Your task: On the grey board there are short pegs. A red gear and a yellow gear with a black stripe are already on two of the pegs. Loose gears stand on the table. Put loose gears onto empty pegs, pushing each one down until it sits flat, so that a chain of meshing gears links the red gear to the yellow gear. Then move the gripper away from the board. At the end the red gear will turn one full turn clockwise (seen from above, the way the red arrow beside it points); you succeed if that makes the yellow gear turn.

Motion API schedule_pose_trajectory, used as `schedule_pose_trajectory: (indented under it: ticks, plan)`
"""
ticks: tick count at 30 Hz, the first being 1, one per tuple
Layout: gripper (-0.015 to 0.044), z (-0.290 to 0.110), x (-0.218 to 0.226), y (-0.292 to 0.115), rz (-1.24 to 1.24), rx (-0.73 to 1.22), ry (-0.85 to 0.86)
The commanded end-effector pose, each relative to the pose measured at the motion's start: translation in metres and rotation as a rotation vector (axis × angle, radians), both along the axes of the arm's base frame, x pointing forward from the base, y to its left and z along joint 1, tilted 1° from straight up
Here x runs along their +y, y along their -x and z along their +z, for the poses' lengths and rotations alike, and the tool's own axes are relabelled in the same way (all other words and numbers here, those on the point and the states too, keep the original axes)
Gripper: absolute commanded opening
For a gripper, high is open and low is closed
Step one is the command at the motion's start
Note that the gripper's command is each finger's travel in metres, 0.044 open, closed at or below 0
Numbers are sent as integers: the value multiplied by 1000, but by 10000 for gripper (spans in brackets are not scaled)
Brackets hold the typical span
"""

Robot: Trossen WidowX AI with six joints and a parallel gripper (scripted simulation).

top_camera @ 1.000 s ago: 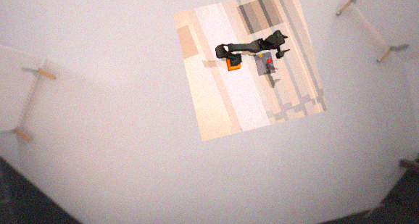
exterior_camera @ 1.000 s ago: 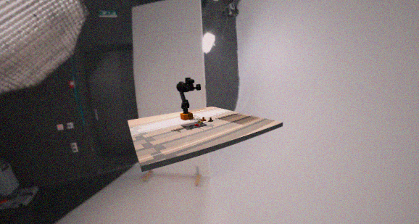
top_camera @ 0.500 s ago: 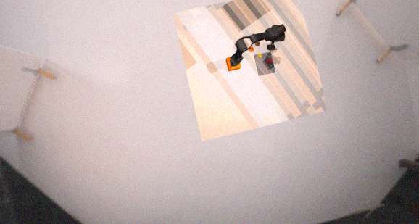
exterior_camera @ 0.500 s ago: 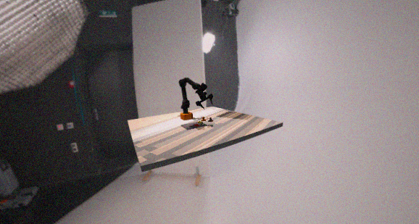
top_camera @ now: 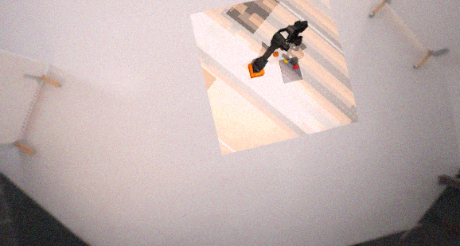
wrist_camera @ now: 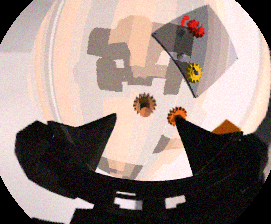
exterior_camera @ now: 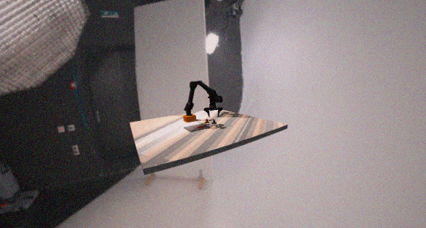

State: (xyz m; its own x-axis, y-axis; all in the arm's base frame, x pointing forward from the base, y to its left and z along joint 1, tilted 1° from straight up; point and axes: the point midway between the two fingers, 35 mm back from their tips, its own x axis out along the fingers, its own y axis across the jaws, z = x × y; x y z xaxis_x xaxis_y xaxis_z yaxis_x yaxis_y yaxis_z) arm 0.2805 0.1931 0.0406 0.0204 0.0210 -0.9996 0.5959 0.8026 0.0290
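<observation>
The brown gear [wrist_camera: 144, 100] [exterior_camera: 214, 122] stands loose on the table, near the centre of the wrist frame, ahead of the gap between the fingertips. The gripper [wrist_camera: 147, 117] [exterior_camera: 213, 114] [top_camera: 294, 46] has its jaws wide apart with nothing between them. Beside it, to the lower right, the orange gear [wrist_camera: 173, 116] [exterior_camera: 206, 121] [top_camera: 275, 54] is also loose, one fingertip overlapping it in the view.

The step in hand appears to be picking up a first gear. Your next move calls for centring on one gear, lowering with the jaws clear of its neighbour, then closing; a careless descent could knock the orange one.

At upper right in the wrist frame, the grey board [wrist_camera: 218, 52] [exterior_camera: 191, 128] [top_camera: 290, 76] bears the red gear [wrist_camera: 196, 28] [exterior_camera: 200, 127] [top_camera: 295, 67] and the yellow gear [wrist_camera: 194, 73] [top_camera: 286, 60], which stand apart, unlinked. You cannot reliably count its empty pegs here. No container is discernible.
</observation>
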Motion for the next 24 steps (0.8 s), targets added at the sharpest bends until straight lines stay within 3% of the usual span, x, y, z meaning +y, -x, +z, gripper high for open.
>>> schedule_pose_trajectory:
  ticks: [1,24]
  plan:
    - [440,1,3,3,-18,13,6]
    - [440,-39,4,3,-18,13,7]
